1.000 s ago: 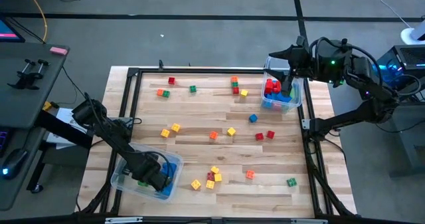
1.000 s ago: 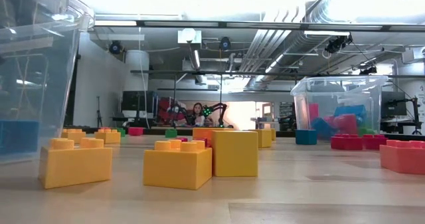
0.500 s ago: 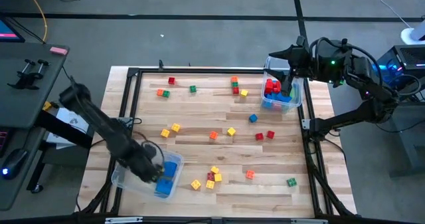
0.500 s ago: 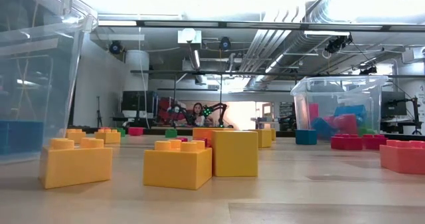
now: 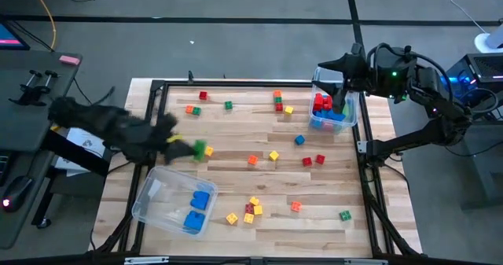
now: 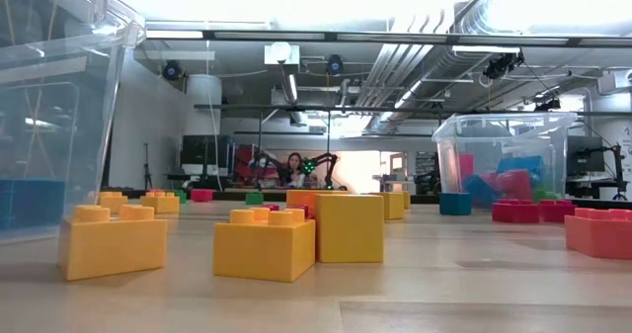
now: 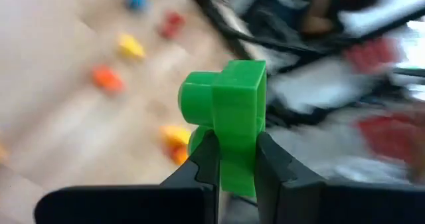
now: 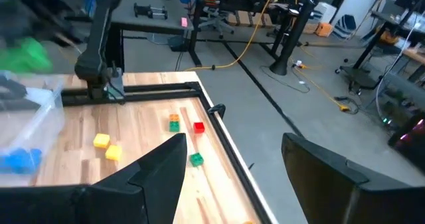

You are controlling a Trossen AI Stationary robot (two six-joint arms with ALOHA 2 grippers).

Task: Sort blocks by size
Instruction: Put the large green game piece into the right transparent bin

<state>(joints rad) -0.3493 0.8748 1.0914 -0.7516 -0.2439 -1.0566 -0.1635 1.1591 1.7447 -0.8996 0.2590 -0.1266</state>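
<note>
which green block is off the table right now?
The green block pinched in the left gripper, over the table's left side. Other green blocks lie on the table.

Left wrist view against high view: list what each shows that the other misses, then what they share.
Only the left wrist view shows the jaws of the left gripper pinching the green block by its lower half. Only the high view shows the two clear bins, the right gripper above the far one, and the whole table. Both show the green block and scattered blocks.

Green block point(image 7: 229, 127) — blue blocks point(image 5: 196, 206) in clear bin point(image 5: 149, 198)
</note>
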